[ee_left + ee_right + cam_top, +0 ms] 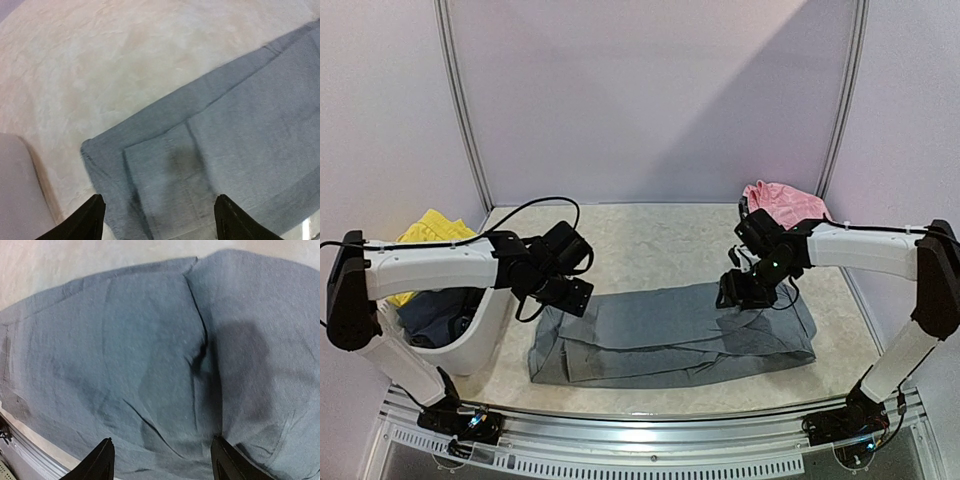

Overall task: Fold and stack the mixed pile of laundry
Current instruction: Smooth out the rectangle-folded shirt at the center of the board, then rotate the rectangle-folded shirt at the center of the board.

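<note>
At the far left a white plastic tub (488,325) stands on the bench (650,240), with dark blue clothes (432,315) inside and yellow shorts (432,228) bunched at its far rim. Just right of the tub, the left hand (159,220) hangs over the left end of the grey shirt (670,335), its fingers (92,217) spread apart with nothing between them. The shirt lies flat on the bench as a long folded band, reaching from beside the tub across to the right arm. The right hand (162,462) is low over the shirt's right part, fingers apart and empty; whether they touch the cloth I cannot tell. Behind that arm, at the bench's far right, sits a crumpled pink piece (780,200)
</note>
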